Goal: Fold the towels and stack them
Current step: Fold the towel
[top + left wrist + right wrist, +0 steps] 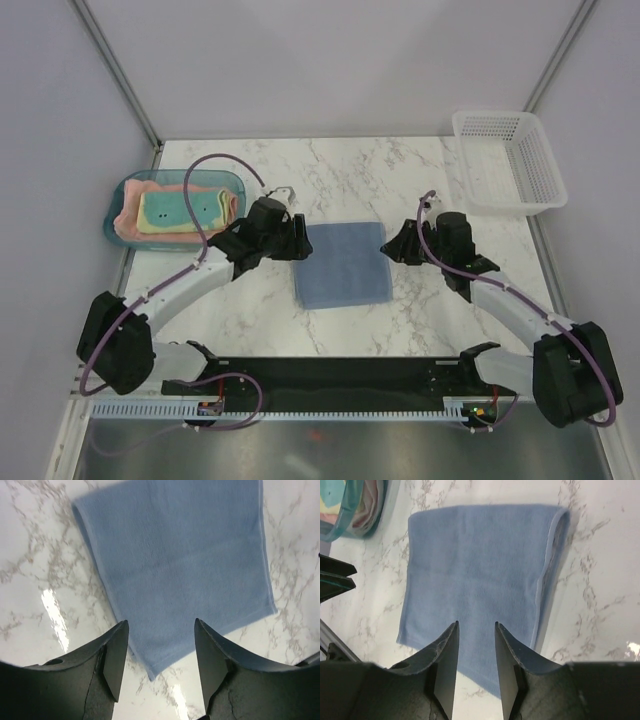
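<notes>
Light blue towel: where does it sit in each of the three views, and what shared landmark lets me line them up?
Top external: the light blue towel lies folded at the centre of the picture.
Left wrist: it fills the upper middle, one corner pointing down.
Right wrist: it fills the centre.
Shared landmark: the grey-veined marble tabletop all around it.
</notes>
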Robot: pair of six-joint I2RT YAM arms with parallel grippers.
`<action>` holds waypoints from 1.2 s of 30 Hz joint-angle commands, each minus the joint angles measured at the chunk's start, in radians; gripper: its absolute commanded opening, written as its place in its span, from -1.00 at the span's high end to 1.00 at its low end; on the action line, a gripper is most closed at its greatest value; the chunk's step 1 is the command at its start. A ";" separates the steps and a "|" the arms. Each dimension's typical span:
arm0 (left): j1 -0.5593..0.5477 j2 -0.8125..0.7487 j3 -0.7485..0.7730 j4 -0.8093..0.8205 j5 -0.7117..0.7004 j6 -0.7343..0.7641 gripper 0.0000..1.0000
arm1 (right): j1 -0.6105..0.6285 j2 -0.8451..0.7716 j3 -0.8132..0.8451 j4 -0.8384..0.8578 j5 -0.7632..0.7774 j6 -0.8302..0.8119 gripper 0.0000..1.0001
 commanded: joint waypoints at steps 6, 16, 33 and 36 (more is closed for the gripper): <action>0.178 0.306 0.229 -0.024 0.076 0.063 -0.13 | -0.040 0.337 0.288 -0.075 -0.002 -0.139 0.19; 0.238 0.497 0.356 0.036 0.258 0.131 -0.03 | -0.110 0.685 0.520 -0.136 -0.117 -0.246 0.22; 0.252 0.567 0.402 0.033 0.230 0.141 0.11 | -0.114 0.732 0.545 -0.087 -0.180 -0.214 0.35; 0.252 0.544 0.387 0.027 0.207 0.144 0.04 | -0.114 0.732 0.548 -0.087 -0.188 -0.211 0.35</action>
